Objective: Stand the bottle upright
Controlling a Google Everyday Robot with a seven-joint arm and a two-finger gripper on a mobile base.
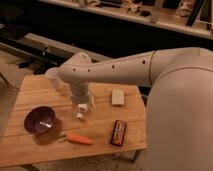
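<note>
A pale, translucent bottle [53,76] shows at the far left of the wooden table [100,130]. My arm partly hides it, and I cannot tell whether it lies or stands. My gripper [81,111] points down over the middle of the table, well above the wood. It is to the right of the bottle and nearer the camera, apart from it. Nothing shows in its grasp.
A purple bowl [39,120] sits at the left front. An orange carrot [79,138] lies near the front edge. A black box with orange marks [118,132] lies right of the carrot. A flat white block [117,97] lies at the back right. Dark shelving stands behind the table.
</note>
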